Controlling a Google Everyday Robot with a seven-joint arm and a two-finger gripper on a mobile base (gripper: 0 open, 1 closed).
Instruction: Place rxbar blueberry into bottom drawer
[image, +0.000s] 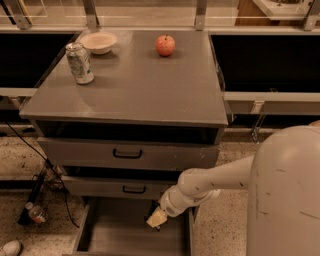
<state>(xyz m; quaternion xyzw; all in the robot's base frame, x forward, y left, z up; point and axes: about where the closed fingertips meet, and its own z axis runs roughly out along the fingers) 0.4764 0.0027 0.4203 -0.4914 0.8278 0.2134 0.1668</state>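
The bottom drawer (112, 231) is pulled out at the foot of the grey cabinet, and its plain grey interior shows. My gripper (156, 219) hangs at the end of the white arm (210, 182), low over the right part of that drawer, just in front of the middle drawer's face. A small dark shape shows right under the gripper's pale tip. I cannot tell whether it is the rxbar blueberry. No navy bar lies on the visible drawer floor or on the cabinet top.
On the cabinet top (135, 90) stand a silver-green can (80, 63), a white bowl (98, 42) and a red apple (165, 45). The two upper drawers (127, 154) with black handles are shut. Cables and a bottle (35, 212) lie on the floor at left. My arm's large white link (285, 195) fills the right foreground.
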